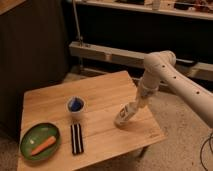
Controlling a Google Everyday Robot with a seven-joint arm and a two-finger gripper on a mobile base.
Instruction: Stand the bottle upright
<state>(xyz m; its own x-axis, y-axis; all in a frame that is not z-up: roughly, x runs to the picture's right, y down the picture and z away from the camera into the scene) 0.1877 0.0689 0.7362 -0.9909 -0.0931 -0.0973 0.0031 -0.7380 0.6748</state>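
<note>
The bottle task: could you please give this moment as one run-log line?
tool: shut on bottle, low over table's right side | bottle: tilted, not upright | white cup with blue inside: apart, left of bottle

The surface (100,95) is seen as pale, matt wood with visible grain. At its right side the gripper (131,109), of smooth off-white plastic, is closed on the bottle (121,117), of whitish semi-clear plastic. A glossy green plate (31,138) and a smooth white cup with a blue inside (75,105) are shown.
</note>
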